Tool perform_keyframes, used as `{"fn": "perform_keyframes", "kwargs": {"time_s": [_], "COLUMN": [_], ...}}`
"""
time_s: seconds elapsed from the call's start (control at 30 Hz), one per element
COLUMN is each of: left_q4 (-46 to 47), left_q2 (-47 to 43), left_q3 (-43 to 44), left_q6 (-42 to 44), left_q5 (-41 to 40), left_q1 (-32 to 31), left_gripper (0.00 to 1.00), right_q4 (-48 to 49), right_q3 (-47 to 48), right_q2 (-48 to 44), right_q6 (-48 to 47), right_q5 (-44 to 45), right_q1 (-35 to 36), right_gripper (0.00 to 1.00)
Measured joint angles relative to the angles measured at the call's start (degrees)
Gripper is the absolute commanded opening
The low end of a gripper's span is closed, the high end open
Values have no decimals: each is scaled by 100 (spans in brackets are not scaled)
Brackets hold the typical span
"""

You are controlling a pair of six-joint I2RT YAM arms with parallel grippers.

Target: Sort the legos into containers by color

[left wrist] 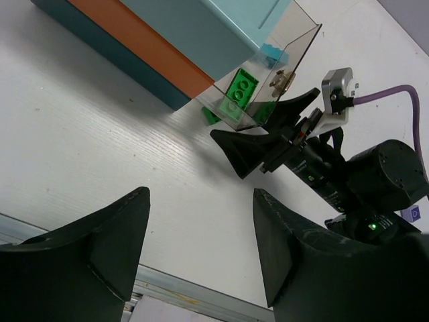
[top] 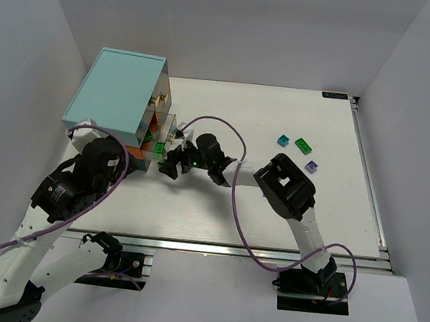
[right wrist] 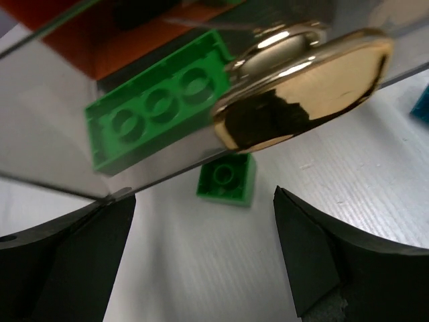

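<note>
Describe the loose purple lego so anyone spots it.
From the teal-topped cabinet, look right across the table to three loose bricks. The purple lego sits closest to the near edge; its neighbours, the cyan brick and green brick, lie farther back.

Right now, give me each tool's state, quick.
Left tool: open, holding nothing.
Right tool: open, jaws apart near the gold knob, not gripping it.

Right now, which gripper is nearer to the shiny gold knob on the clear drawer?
The right. The right gripper sits open just in front of the gold knob. The left gripper hangs higher up over the table, also open, facing the drawer from a distance.
</note>
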Motion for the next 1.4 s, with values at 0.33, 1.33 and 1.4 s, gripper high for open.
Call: {"fn": "perform_keyframes", "kwargs": {"time_s": [0.33, 1.33, 1.4], "left_q4": [-46, 26, 61], "left_q2": [42, 291, 280], "left_q3": [188, 256, 256], "left_q6": [4, 2, 2], "left_q5": [-76, -142, -140], "left_q1": [0, 0, 0], "left_gripper": [74, 76, 76], "right_q4": [264, 1447, 1565], "right_q3": [258, -984, -1141], "right_q2": [481, 168, 107], "right_q6": [164, -704, -791], "right_q5": [704, 1582, 1523], "right_q1": [186, 341, 334], "right_gripper": [89, 34, 34]}}
